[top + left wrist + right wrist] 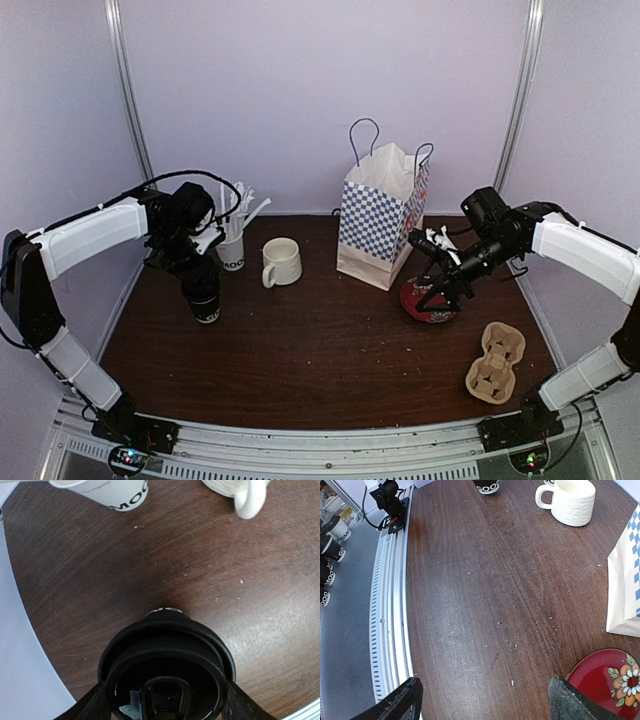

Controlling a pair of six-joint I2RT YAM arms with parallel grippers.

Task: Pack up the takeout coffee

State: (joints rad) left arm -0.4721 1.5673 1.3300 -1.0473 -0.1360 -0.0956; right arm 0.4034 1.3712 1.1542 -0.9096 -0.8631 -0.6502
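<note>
The takeout coffee point(205, 300) stands upright on the dark table at the left, a black cup with white lettering. Its round black lid point(166, 665) fills the bottom of the left wrist view. My left gripper point(200, 276) comes down over the cup, one finger pressed against each side of the lid, and is shut on it. In the right wrist view the coffee point(487, 486) shows only as a cup base at the top edge. My right gripper point(440, 290) hangs open above the table beside a red plate, with nothing between its fingers point(395, 702).
A blue-and-white checked paper bag point(380, 220) stands open at the back centre. A cream mug point(282, 262) and a cup of white straws point(232, 245) sit behind the coffee. The red flowered plate point(425, 300) and a cardboard cup carrier point(495, 362) lie at the right.
</note>
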